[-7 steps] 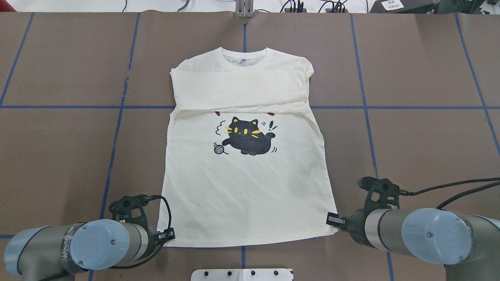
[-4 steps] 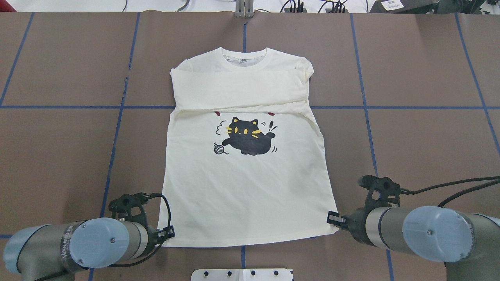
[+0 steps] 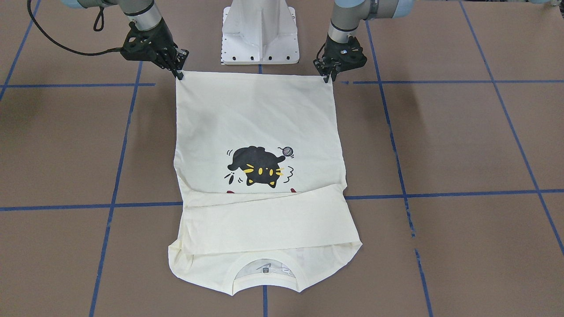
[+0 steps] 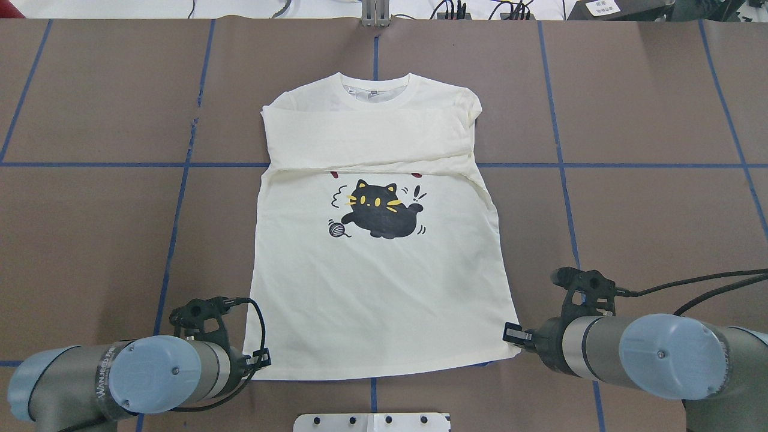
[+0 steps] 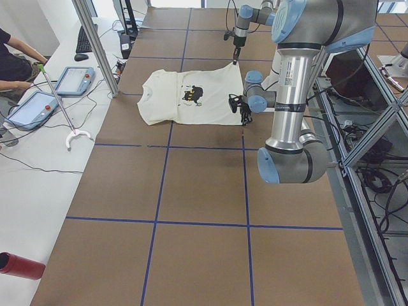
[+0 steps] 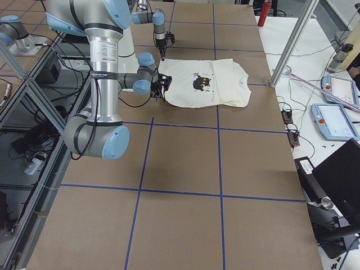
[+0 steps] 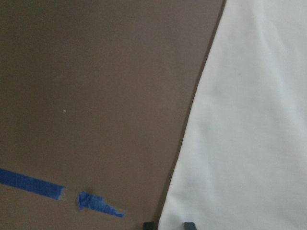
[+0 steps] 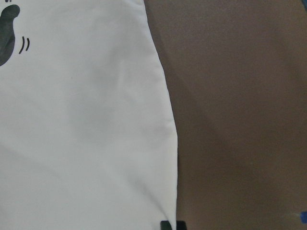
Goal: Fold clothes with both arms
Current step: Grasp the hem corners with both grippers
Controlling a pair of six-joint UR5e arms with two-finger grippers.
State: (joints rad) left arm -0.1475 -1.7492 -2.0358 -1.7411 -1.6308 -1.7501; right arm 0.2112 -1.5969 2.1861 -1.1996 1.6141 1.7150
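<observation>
Right gripper [image 3: 180, 74] is pinching one hem corner of the cat-print T-shirt [image 4: 378, 300] lying flat on the table [image 4: 660, 210], left gripper [image 3: 327, 78] straddling the other, grip unclear; sleeves folded across, hem-to-collar fold remaining.

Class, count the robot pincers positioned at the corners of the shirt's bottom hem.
2. The left pincer is at one hem corner of the shirt, the right pincer at the other. None appear hidden.

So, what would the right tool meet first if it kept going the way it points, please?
The right tool points down at the T-shirt's hem corner; it would likely meet that cloth first, then the table.
</observation>
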